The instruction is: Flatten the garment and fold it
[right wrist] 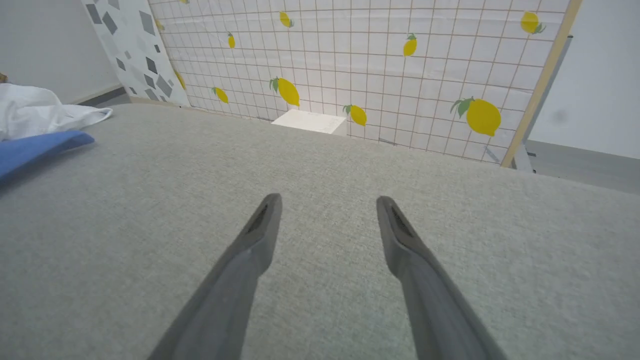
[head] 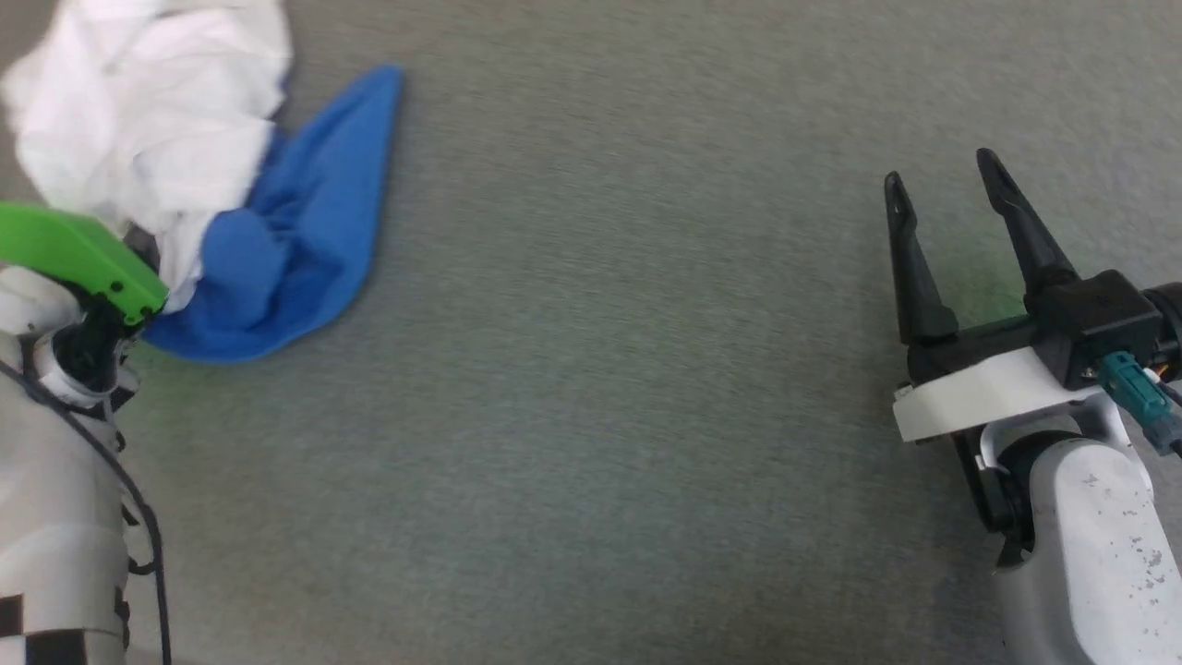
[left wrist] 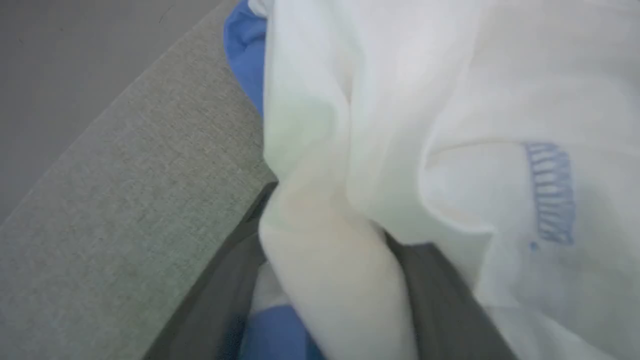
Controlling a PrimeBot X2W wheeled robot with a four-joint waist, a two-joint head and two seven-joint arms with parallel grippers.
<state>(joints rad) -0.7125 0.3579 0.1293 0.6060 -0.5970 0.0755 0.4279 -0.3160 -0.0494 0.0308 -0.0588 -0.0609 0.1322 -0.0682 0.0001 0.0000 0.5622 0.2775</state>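
From the head view, the garment (head: 185, 139) lies crumpled at the far left of the grey surface (head: 591, 369). The right gripper (head: 942, 175) is well apart from it, jaws spread and empty. In the left wrist view, the left gripper (left wrist: 330, 225) is spread wide, with white cloth bunched between its fingers (left wrist: 220, 285). The right wrist view shows the shirt at the left edge.

Crumpled garment (head: 157, 120), white body heaped above a splayed blue sleeve, on the grey surface (head: 646, 369), far left

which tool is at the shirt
The left tool, open with white cloth of the garment between its fingers; the right tool is over grey surface.
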